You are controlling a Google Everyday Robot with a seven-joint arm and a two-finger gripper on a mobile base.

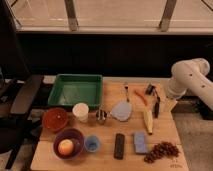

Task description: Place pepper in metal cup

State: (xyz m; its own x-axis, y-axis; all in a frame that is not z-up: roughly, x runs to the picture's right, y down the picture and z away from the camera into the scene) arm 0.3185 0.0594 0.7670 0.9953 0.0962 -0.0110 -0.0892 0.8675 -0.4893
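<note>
The pepper (140, 96) is a slim orange-red piece lying on the wooden table (100, 157), right of centre toward the back. The metal cup (101, 116) is small and shiny and stands upright near the table's middle, just right of the white cup (80, 111). My gripper (171, 104) hangs at the end of the white arm (189, 76) over the table's right edge. It is to the right of the pepper, apart from it, and far from the metal cup.
A green tray (76, 90) sits at the back left. A red bowl (55, 119), a purple bowl (75, 137) with a round fruit, and a blue cup (92, 143) stand at the front left. A grey spatula (121, 110), corn cob (148, 120), black utensil (156, 102), black bar (119, 145), blue sponge (140, 142) and grapes (161, 150) lie right of the cups.
</note>
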